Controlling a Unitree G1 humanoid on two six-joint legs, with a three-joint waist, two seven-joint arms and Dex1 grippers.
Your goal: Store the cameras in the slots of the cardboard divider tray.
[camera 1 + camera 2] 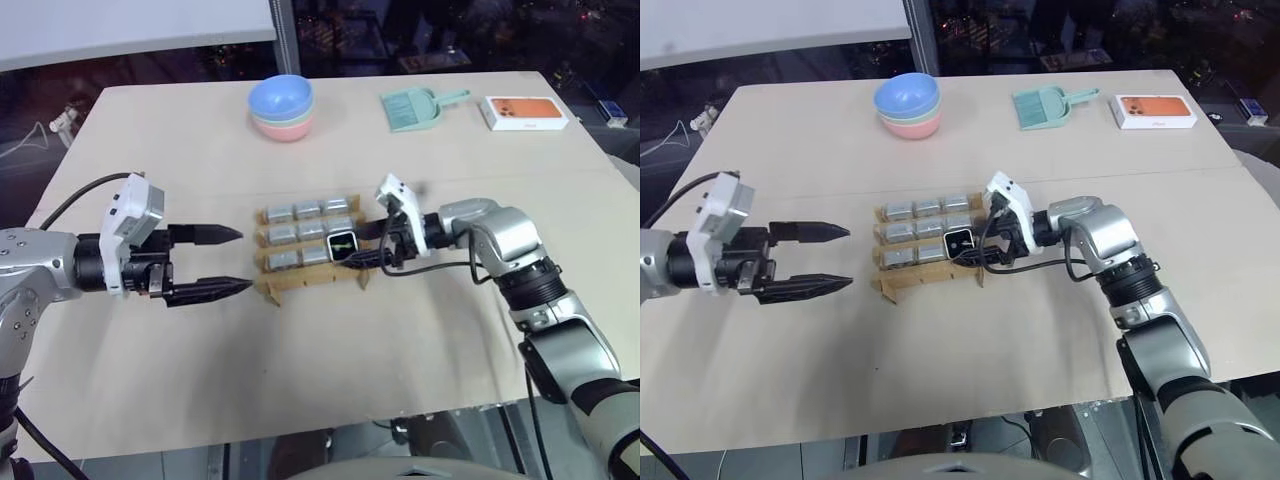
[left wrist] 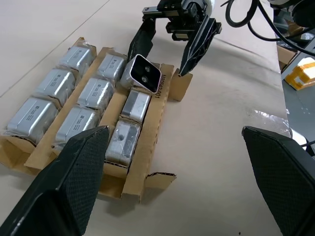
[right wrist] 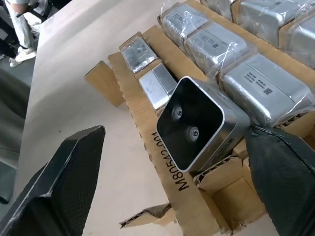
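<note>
The cardboard divider tray [image 1: 300,281] lies mid-table with several silver-grey cameras [image 1: 307,210] in clear wrap filling its slots. One unwrapped camera [image 1: 343,244], black face and two lenses up, leans tilted in the end slot of the nearest row [image 3: 194,123]. My right gripper [image 1: 356,246] reaches in from the right and is open. Its fingers [image 3: 69,172] straddle that camera: one stands well clear, the other is close by the camera's corner. My left gripper [image 1: 245,260] hovers open just left of the tray, holding nothing.
Stacked bowls [image 1: 282,106], a mint-green dustpan [image 1: 418,108] and a flat white-and-orange box [image 1: 524,112] sit along the far side of the table. Bare tabletop lies in front of the tray, up to the near edge [image 1: 300,425].
</note>
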